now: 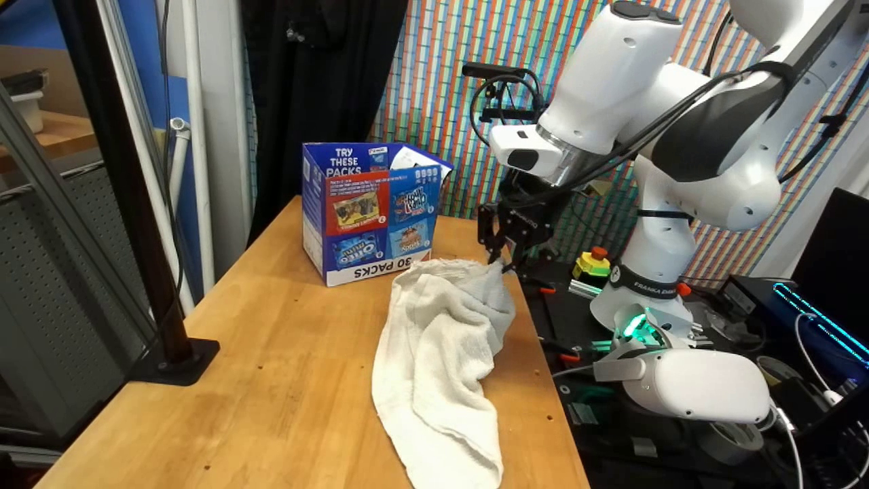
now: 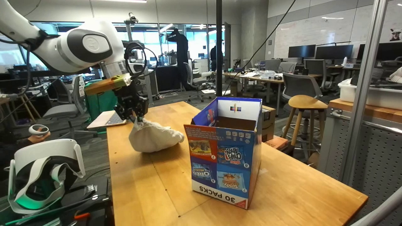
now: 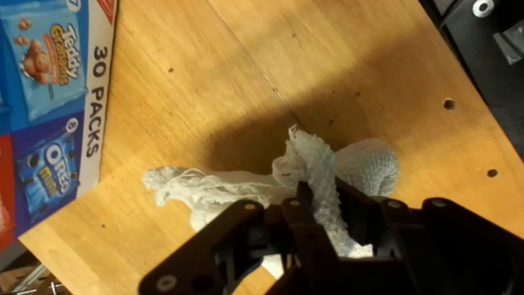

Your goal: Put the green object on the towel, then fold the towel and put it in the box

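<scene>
The off-white towel (image 1: 434,353) is bunched at its upper end, and a long tail of it lies along the tabletop. My gripper (image 1: 501,261) is shut on that bunched end, pointing down. In the wrist view a fold of towel (image 3: 366,166) passes between the two fingers of the gripper (image 3: 320,185). From the far side the towel (image 2: 154,138) looks like a bulging pouch under the gripper (image 2: 137,121). The blue printed box (image 2: 224,166) stands upright with its top open, beside the towel and apart from it. No green object is visible on the tabletop.
The wooden table (image 1: 292,380) carries box and towel. A black post (image 1: 163,292) is fixed at its edge. Past the edge nearest the robot base are a white headset (image 1: 699,386) and a red-topped yellow button (image 1: 593,263). A laptop (image 2: 108,119) sits by the table's far corner.
</scene>
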Action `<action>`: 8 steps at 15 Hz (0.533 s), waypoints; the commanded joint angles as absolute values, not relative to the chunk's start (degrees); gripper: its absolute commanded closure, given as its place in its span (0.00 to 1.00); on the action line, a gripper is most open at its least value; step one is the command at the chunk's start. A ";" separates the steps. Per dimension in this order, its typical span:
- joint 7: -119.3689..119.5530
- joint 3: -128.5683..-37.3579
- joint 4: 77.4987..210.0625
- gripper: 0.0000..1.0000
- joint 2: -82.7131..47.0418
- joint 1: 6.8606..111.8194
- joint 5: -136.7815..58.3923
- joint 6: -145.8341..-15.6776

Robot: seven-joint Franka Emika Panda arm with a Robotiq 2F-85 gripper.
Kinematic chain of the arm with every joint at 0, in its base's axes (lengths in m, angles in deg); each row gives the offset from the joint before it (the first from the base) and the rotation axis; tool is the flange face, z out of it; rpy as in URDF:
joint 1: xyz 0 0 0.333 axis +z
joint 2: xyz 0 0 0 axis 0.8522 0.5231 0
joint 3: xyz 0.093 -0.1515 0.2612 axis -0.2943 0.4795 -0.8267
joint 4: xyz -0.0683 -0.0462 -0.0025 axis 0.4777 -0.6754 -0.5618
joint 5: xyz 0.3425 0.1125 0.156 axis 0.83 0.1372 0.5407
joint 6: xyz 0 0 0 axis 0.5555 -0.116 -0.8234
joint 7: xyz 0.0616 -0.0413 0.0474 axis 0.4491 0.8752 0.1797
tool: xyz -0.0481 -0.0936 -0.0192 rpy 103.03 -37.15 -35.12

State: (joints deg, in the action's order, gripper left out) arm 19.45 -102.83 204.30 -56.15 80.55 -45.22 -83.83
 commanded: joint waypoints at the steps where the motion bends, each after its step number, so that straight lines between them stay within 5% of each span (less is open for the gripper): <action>1: 19.66 -105.29 199.90 0.95 -54.82 85.01 -41.38 -82.02; 8: 20.15 -109.27 193.28 0.95 -47.26 87.62 -40.68 -82.69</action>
